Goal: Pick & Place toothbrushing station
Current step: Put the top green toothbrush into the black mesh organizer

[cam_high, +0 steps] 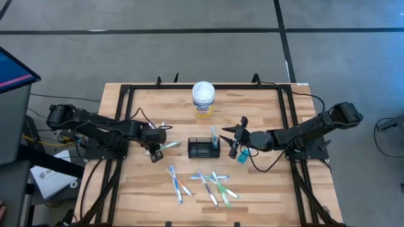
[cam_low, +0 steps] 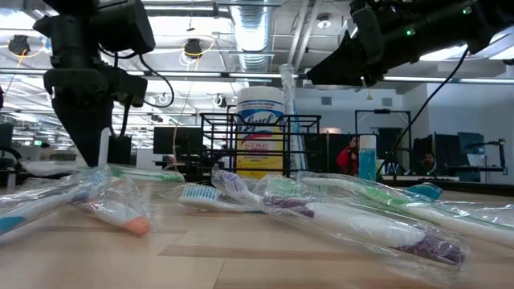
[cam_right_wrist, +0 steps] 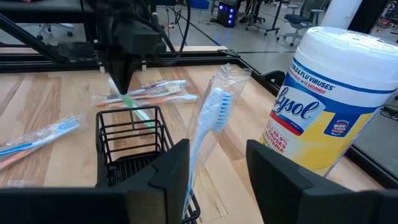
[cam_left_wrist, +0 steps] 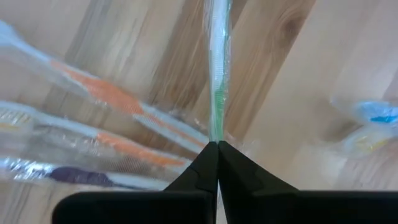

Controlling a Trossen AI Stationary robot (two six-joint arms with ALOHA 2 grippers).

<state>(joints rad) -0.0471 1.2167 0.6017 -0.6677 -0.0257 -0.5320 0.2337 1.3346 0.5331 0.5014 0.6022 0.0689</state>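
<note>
Your left gripper [cam_high: 155,153] is pinching its two dark fingers fully together on one end of a green-and-white toothbrush in a clear plastic wrapper [cam_high: 168,145], holding it just left of the small black wire-mesh rectangular holder [cam_high: 203,149]. In the left wrist view the wrapped brush [cam_left_wrist: 217,74] is running straight out from the closed fingertips [cam_left_wrist: 217,149] over the pale wooden table [cam_left_wrist: 292,74].

Your right gripper [cam_high: 232,140] is sitting at the holder's right end with its fingers standing apart on either side of a light blue toothbrush in a clear wrapper [cam_right_wrist: 208,127]. That brush is leaning upright in the holder's near corner, and you cannot tell whether the fingers are touching it.

The holder is resting near the middle of the table, just in front of a white cylindrical wipes canister with a yellow label [cam_high: 203,99]. In front of the holder, a loose scatter of wrapped toothbrushes [cam_high: 201,185] is lying flat on the wood, with orange, purple and green handles among them.
</note>
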